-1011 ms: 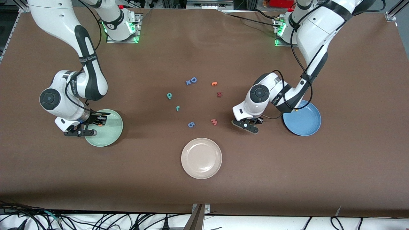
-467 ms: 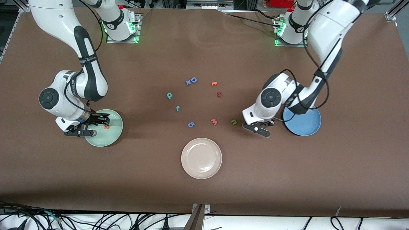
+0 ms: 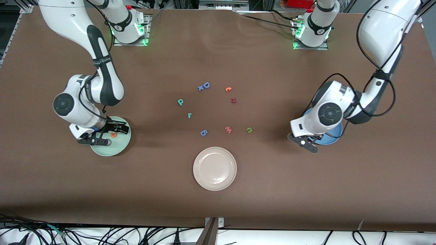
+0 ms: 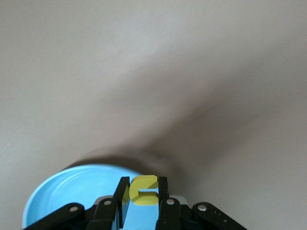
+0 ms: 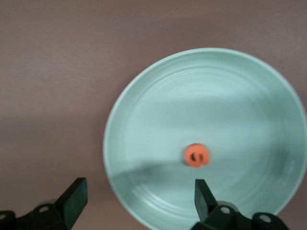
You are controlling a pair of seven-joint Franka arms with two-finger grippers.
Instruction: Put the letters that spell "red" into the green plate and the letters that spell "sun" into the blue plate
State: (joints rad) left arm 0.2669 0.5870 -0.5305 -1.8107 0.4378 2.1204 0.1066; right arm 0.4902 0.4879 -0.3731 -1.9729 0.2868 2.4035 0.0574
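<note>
My right gripper (image 3: 106,135) stands open low over the green plate (image 3: 102,149). The orange "e" (image 3: 113,134) lies loose in that plate, and in the right wrist view the "e" (image 5: 196,155) rests on the plate (image 5: 192,96) past my spread fingers (image 5: 76,197). My left gripper (image 3: 308,143) is shut on a yellow "u" (image 4: 144,189) at the blue plate's (image 3: 327,139) rim (image 4: 62,191). The teal "d" (image 3: 180,101), teal "r" (image 3: 189,115) and green "n" (image 3: 249,129) lie on the table near its middle.
A beige plate (image 3: 214,168) sits nearer the camera than the letters. A pink "m" (image 3: 228,129), blue "6" (image 3: 203,132), blue "D" (image 3: 206,85), orange "c" (image 3: 228,89) and a small red piece (image 3: 233,100) lie among the task letters.
My right gripper opened and the orange "e" dropped into the green plate. The left arm moved from the green "n" toward the blue plate, shut on the yellow "u".
</note>
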